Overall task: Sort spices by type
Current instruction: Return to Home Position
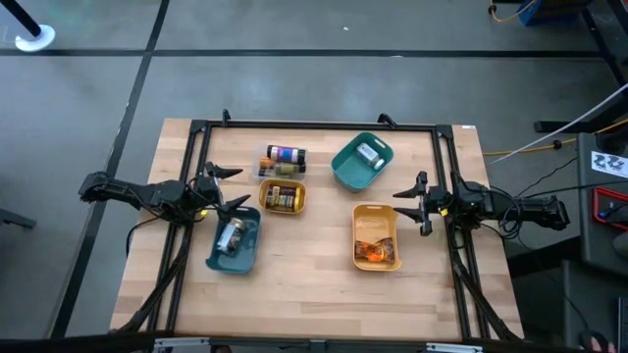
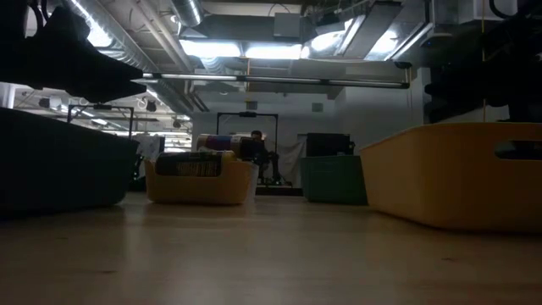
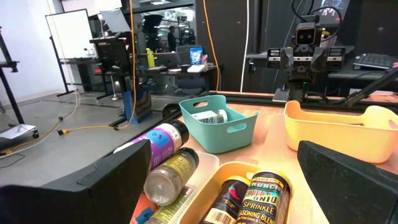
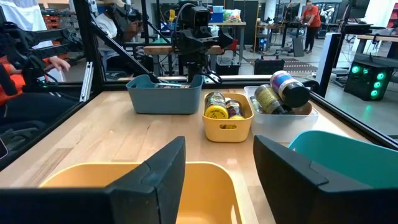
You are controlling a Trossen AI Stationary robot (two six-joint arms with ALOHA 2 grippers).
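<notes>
Wooden table (image 1: pixel 314 294), teal tray (image 1: pixel 349 174), blue tray (image 1: pixel 234 263)

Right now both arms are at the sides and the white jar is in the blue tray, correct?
No. High view: the white jar lies in the teal tray, not the blue tray. Left arm and right arm are at the sides.

The spice jars (image 1: pixel 285 157) lie in four trays (image 1: pixel 339 170) on the table (image 1: pixel 314 289).

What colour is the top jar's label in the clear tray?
Purple; jar shows best in left wrist view.
</notes>
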